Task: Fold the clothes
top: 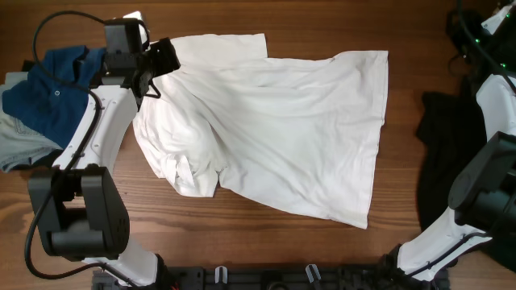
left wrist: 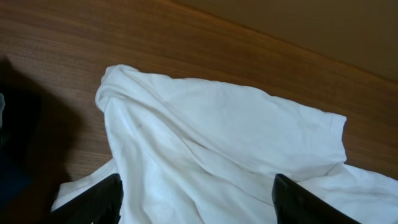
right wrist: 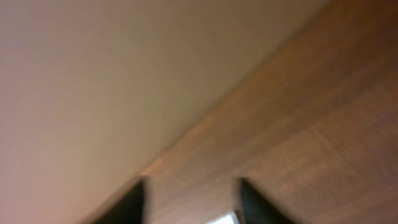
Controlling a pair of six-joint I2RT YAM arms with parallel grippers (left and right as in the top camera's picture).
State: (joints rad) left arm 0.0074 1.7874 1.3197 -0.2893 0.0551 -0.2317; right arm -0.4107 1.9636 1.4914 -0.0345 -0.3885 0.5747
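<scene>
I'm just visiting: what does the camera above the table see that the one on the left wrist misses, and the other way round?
Only overhead: the whole white shirt lying rumpled, a blue polo at the robot's left, a black garment at its right, plus the left arm and right arm. Only left wrist: a close look at the shirt's raised fold and a sleeve hem, framed by its own dark fingers. Both: the white shirt on the wooden table.
</scene>
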